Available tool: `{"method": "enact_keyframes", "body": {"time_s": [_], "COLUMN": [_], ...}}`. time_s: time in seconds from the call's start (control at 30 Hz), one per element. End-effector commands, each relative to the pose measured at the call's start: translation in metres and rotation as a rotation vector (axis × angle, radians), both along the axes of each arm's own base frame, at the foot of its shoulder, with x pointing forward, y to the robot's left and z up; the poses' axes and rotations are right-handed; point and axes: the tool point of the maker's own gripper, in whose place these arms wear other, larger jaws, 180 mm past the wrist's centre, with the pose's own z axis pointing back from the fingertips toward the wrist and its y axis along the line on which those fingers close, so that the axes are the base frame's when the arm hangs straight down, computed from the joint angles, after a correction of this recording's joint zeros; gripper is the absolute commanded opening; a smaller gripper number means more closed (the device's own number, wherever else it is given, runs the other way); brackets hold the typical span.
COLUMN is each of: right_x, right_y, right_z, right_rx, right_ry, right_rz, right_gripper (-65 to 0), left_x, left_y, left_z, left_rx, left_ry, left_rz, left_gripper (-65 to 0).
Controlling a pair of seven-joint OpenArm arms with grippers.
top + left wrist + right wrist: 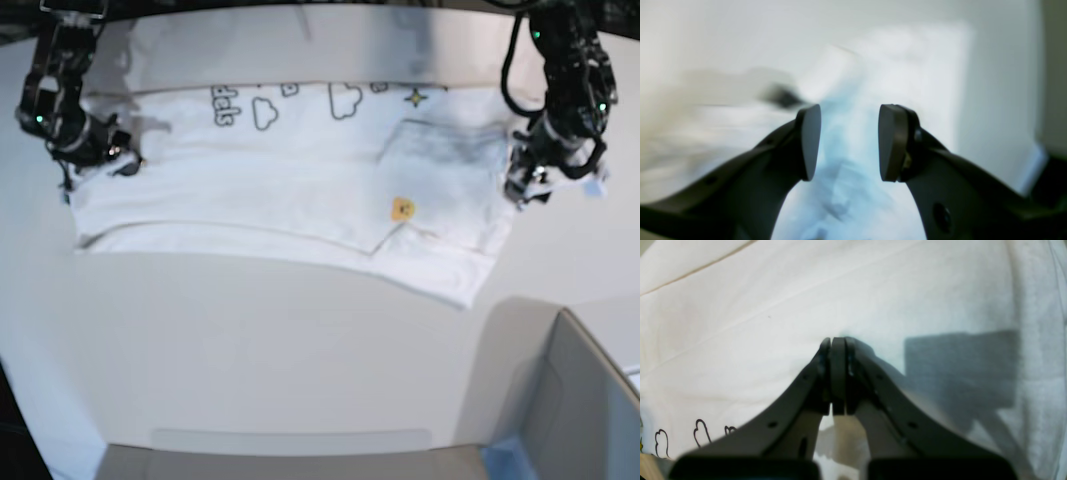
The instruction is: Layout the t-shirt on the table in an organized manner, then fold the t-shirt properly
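Nearest the base camera, a grey box with a blue corner is seen at the lower right edge of the very large smooth white counter, well apart from the garment. Farther back, the white cloth t-shirt with black-outlined cloud prints is spread across the counter as a wide band, with its lower part doubled over into a long fold. Black-outlined clouds and a small yellow star are shown along its far edge, and a small orange square mark is seen on the folded layer toward the right of the base view. The right end effector is placed at the shirt's end on the left of the base view; in its wrist view its black jaws are pressed fully together, low over the white cloth, and whether any fabric is pinched between them cannot be told. The left end effector is placed at the shirt's opposite end; in its blurred wrist view the two dark pads are held wide apart, nothing is gripped between them, and pale bluish-white cloth is seen beyond the gap.
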Motion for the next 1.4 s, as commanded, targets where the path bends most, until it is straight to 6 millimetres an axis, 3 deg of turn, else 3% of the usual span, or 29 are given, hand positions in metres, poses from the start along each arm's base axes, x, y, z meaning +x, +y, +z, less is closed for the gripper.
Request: {"method": "enact_keyframes", "body": {"time_s": [0.0, 0.07, 0.17, 0.3, 0.4, 0.77, 1.13, 1.27, 1.37], "right_x": [-0.011, -0.010, -0.007, -0.007, -0.006, -0.007, -0.007, -0.007, -0.007], "right_y": [-0.012, -0.010, -0.008, -0.008, -0.007, -0.007, -0.007, -0.007, -0.007], "right_z": [-0.008, -0.007, 0.000, 0.001, 0.001, 0.001, 0.000, 0.000, 0.000], "right_rx": [-0.058, -0.051, -0.058, -0.060, -0.059, -0.057, -0.057, -0.057, -0.056], "right_ry": [0.061, 0.057, 0.036, 0.032, 0.030, 0.032, 0.034, 0.034, 0.033], "right_rz": [-0.012, -0.011, -0.001, 0.002, 0.001, 0.001, 0.001, 0.001, 0.001], "right_gripper": [-65.0, -65.0, -65.0, -65.0, -65.0, -65.0, -65.0, -65.0, -65.0], "left_x": [0.016, 0.038, 0.059, 0.080, 0.089, 0.099, 0.118, 0.130, 0.135], "left_y": [-0.018, -0.040, -0.060, -0.081, -0.086, -0.083, -0.072, -0.080, -0.084], "left_z": [0.013, 0.013, -0.003, -0.014, -0.020, -0.057, -0.052, -0.042, -0.046], "left_rx": [-0.013, -0.029, -0.015, 0.025, 0.048, 0.117, 0.157, 0.143, 0.141], "left_ry": [-0.052, -0.076, -0.042, -0.014, 0.009, 0.079, 0.042, 0.013, 0.027], "left_rz": [-0.058, -0.115, -0.153, -0.200, -0.219, -0.200, -0.159, -0.163, -0.172], "left_gripper": [-35.8, -35.8, -35.6, -35.5, -33.9, -31.1, -31.1, -31.1, -31.1]}}
